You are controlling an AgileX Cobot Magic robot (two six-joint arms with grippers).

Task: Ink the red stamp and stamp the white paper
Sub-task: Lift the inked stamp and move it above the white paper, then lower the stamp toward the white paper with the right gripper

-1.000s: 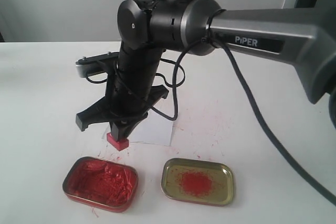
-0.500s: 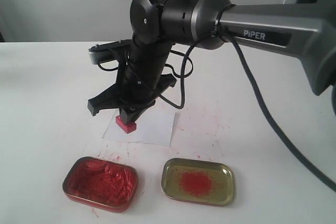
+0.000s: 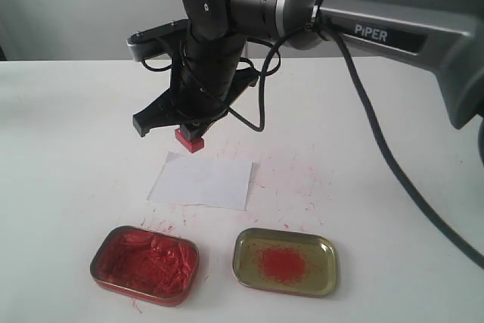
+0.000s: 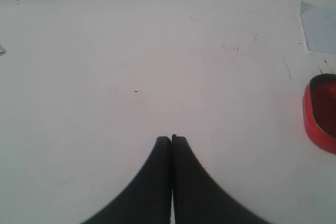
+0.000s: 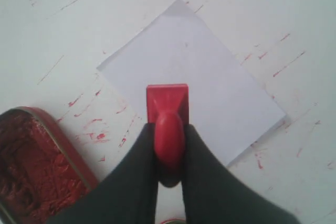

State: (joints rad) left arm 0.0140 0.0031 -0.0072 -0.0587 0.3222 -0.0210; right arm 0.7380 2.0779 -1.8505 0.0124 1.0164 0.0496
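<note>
The red stamp (image 3: 190, 140) hangs in the air over the far edge of the white paper (image 3: 203, 181), with my right gripper (image 3: 189, 134) shut on its knob. In the right wrist view the stamp's square block (image 5: 167, 103) sits ahead of the fingers (image 5: 205, 182), held above the paper (image 5: 210, 72), whose visible face is plain white. My right gripper (image 5: 169, 132) clamps the knob from both sides. My left gripper (image 4: 171, 139) is shut on nothing, low over bare tabletop, and does not show in the exterior view.
The red tin of lumpy paste (image 3: 145, 264) and the gold tin with a red smear (image 3: 286, 261) stand in front of the paper. The white tabletop (image 3: 363, 187) is flecked with red. The left wrist view catches the red tin's end (image 4: 321, 111) and a paper corner (image 4: 319, 27).
My right gripper carried the stamp from beside the paper's near left corner over the sheet, then rose and drew back toward the far side. The paper is now fully uncovered.
</note>
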